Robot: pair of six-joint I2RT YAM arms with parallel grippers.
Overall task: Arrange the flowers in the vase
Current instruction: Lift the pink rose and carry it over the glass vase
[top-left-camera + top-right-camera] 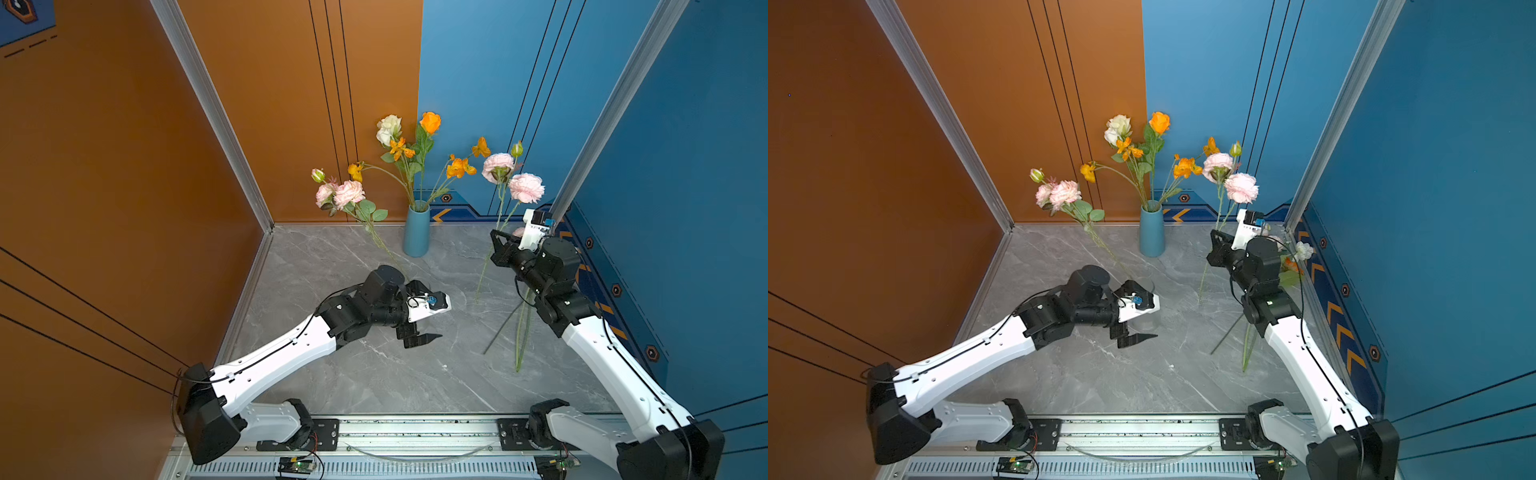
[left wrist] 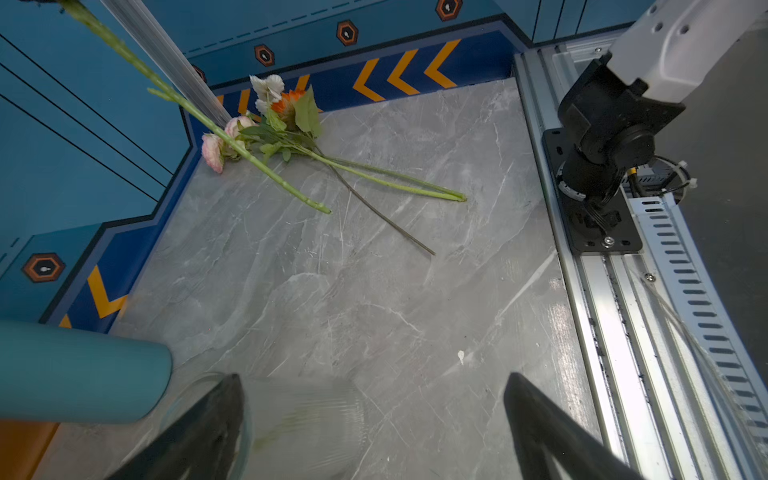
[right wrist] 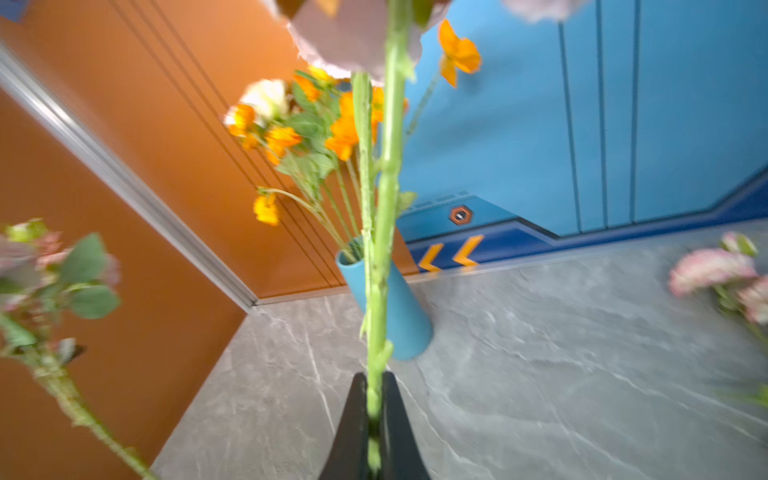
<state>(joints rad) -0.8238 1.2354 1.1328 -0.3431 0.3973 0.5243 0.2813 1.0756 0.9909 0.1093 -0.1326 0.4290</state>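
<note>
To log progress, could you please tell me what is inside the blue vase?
Several green stems stand in the blue vase, carrying orange blossoms and a white blossom. Its opaque wall hides the stem ends and anything else inside.

Grey marble tabletop [image 1: 374, 374] carries a blue vase [image 1: 416, 232], a glass vase [image 2: 307, 415] and loose flowers [image 2: 307, 116].

At the back of the table [image 1: 374, 374], the vase [image 1: 416, 232] stands with flowers [image 1: 415, 158] in it. Nearer and left of it, a second vase [image 1: 1153, 320] sits under my left gripper [image 2: 374, 376], a leaning stem [image 1: 374, 232] in it. On the right, my right gripper [image 3: 375, 376] holds another stem [image 3: 388, 166] up, loose flowers [image 2: 286, 124] lying beneath along the side wall [image 1: 685, 208].
</note>
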